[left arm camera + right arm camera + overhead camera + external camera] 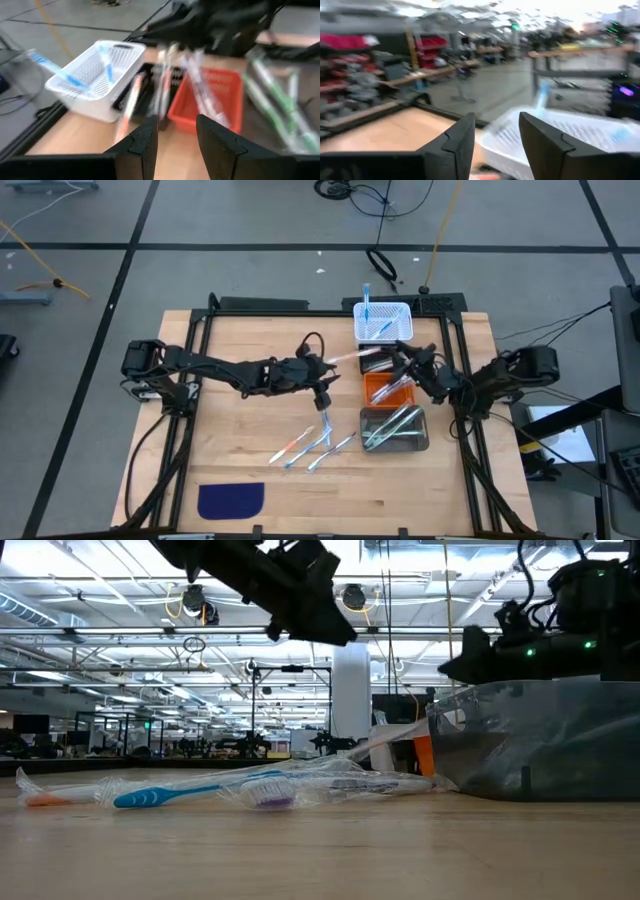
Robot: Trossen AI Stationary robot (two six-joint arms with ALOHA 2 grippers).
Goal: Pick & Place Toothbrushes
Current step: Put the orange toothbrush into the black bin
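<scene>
Several toothbrushes [312,446] lie flat on the wood in front of the bins; the low view shows a blue one [190,795] among them. Others sit in the white basket [383,321], the orange bin [378,390] and the grey bin [395,429]. My left gripper [176,120] is open and raised at mid-table [335,372], facing the bins. A blurred wrapped toothbrush [348,358] shows just ahead of it by the black bin [375,364], with nothing between the fingers. My right gripper [496,117] is open above the bins [402,352], facing the white basket [580,135].
The four bins stand in a row along the table's right side, from the white basket at the far edge to the grey bin nearest. A dark blue cloth patch [231,500] lies at the near left. Bare wood lies between the patch and the loose toothbrushes.
</scene>
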